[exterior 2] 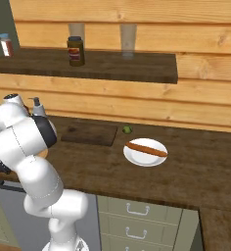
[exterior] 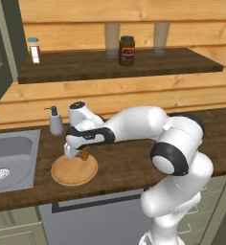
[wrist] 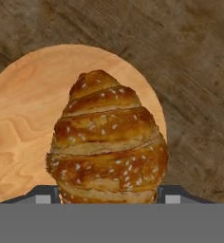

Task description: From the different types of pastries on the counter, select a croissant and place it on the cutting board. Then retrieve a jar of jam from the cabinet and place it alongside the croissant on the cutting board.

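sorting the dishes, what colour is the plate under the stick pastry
White plate, clearest in the right base view.

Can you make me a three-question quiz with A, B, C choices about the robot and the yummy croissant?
1. Where is the croissant?
A. over the round wooden plate
B. in the sink
C. on the shelf

2. What colour is the plate under the long stick pastry?
A. blue
B. white
C. black

3. What is the gripper doing?
A. hanging open over the sink
B. holding the soap bottle
C. squeezing the croissant

Answers: 1 A, the round wooden plate shows behind it. 2 B, it is white. 3 C, both fingertips flank the croissant's sides.
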